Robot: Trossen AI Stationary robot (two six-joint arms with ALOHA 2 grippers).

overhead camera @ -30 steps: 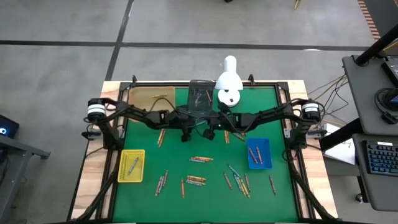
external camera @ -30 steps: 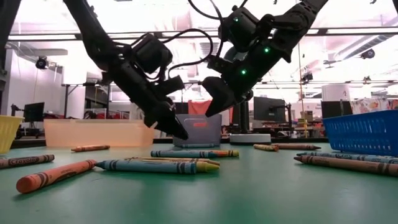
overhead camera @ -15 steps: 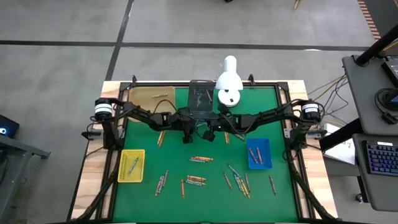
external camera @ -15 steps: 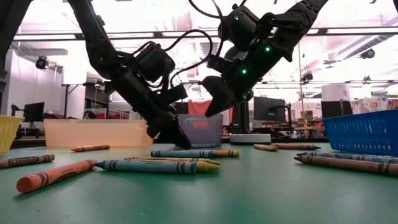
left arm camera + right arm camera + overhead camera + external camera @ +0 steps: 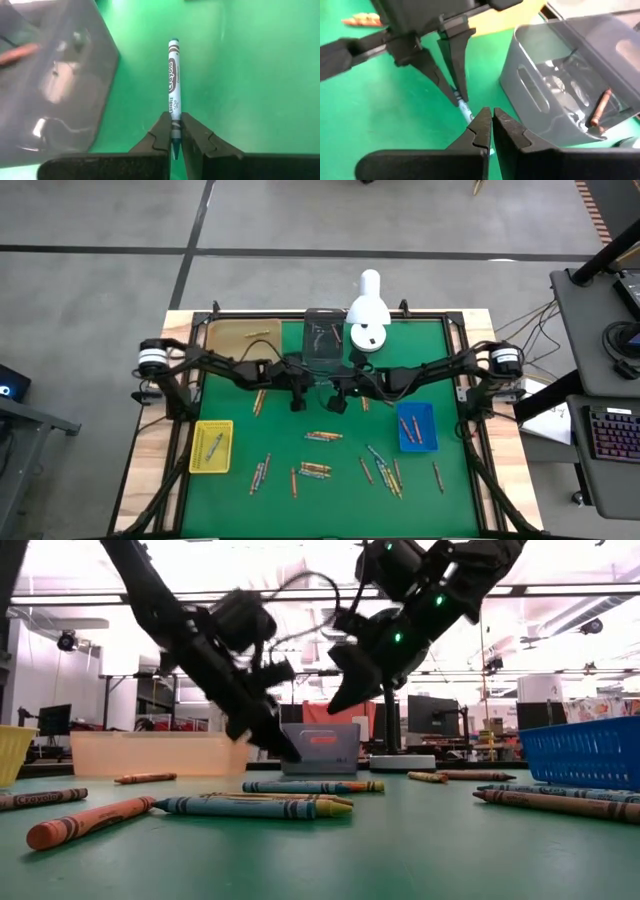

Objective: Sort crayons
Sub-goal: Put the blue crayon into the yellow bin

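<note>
My left gripper (image 5: pixel 174 131) is shut on a teal crayon (image 5: pixel 173 80) on the green mat, just in front of the grey tray (image 5: pixel 322 340). In the right wrist view the same fingers (image 5: pixel 455 75) show with the crayon (image 5: pixel 463 108) at their tips. My right gripper (image 5: pixel 491 116) hangs shut with nothing in it, close beside the left gripper (image 5: pixel 298 402) and higher (image 5: pixel 335 705). Several loose crayons (image 5: pixel 323 436) lie flat on the mat nearer the front edge. My left gripper pinches the teal crayon near its pointed end (image 5: pixel 174 125) between its two fingers. The fingers slant down from the table's left, and the crayon runs on forward in line with them. Its short end (image 5: pixel 174 150) sticks out behind. Whether its far end (image 5: pixel 173 42) rests on the mat, I cannot tell.
A yellow tray (image 5: pixel 211 446) sits front left, a blue tray (image 5: pixel 416 426) right, a clear orange tray (image 5: pixel 243 335) back left. A brown crayon (image 5: pixel 600 107) lies in the grey tray. A white lamp-shaped object (image 5: pixel 367 315) stands at the back.
My left gripper dipped toward the mat beside the grey tray and has come back up a little. My right gripper has shifted slightly toward the near edge and the left gripper, and stays shut.
</note>
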